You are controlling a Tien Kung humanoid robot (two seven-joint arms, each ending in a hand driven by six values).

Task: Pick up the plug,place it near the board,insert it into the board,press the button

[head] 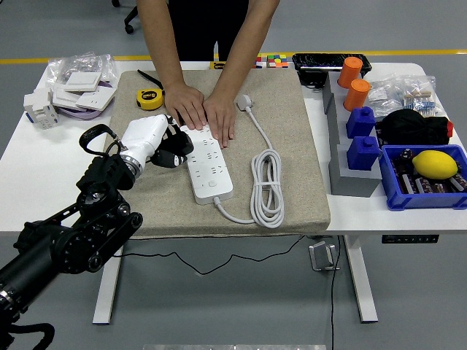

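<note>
Head view: black plug (172, 154) sat left of centre in the frame, held in the left hand (149, 142), whose black fingers were clamped around it. Plug was just beside the left edge of the white power strip (209, 165); contact between the two can't be told. Strip lay lengthwise on the beige mat (292, 146), its far end pinned flat under both of a person's hands (204, 109), palms down, side by side, near upper centre. Strip's white cable (268, 186) ran off the near end, looped in a coil at centre right of the mat, then up to a white plug head (244, 101) just right of the person's hands. Left arm (73, 233) in black came in from the lower left corner, over the counter's near edge. Right hand out of frame. Mat rested on the white counter (44, 182). Yellow tape measure (150, 98) sat at the mat's upper left corner. Bagged white parts (76, 80) lay in the upper left. On the right: two orange cylinders (353, 82), two blue blocks (361, 135) on a grey stand, a black pouch (414, 127), and a blue bin (452, 195) with a lemon (435, 163) in it.
</note>
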